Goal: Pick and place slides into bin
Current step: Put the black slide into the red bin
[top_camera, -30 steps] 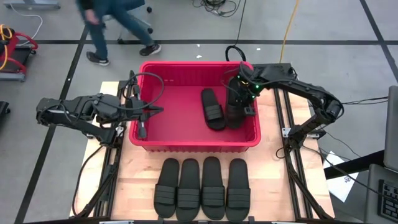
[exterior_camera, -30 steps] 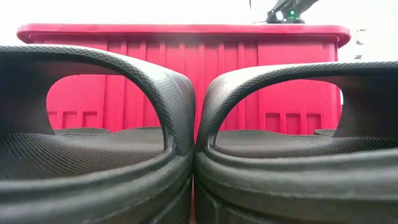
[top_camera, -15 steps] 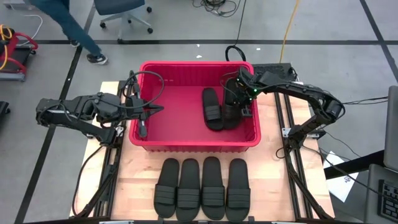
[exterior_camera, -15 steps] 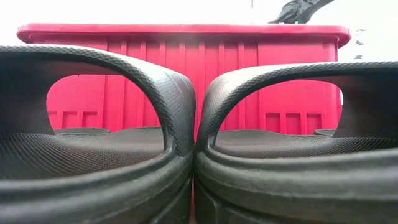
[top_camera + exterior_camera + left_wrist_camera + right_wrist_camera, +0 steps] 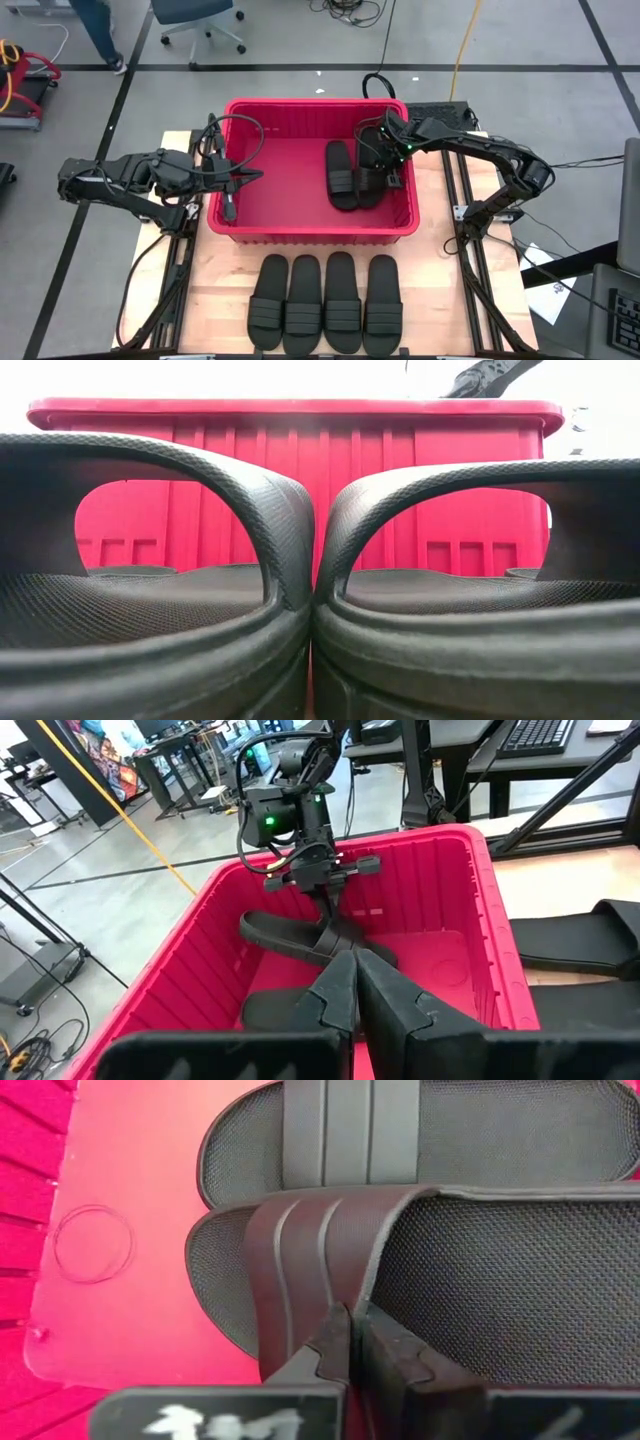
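Right gripper [image 5: 377, 168] pinched shut on a slide's [image 5: 368, 172] strap, inside the bin [image 5: 312, 232], frame centre-right, beside another slide [image 5: 341, 174]. Four slides [image 5: 325, 302] below bin. Left gripper [image 5: 229, 205] closed, empty, at bin's left wall.

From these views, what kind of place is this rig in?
Likely a robotics lab or workshop: grey concrete floor with black tape lines, a wheeled office chair, loose cables, and rows of workbenches with monitors beyond the large red slotted plastic bin.
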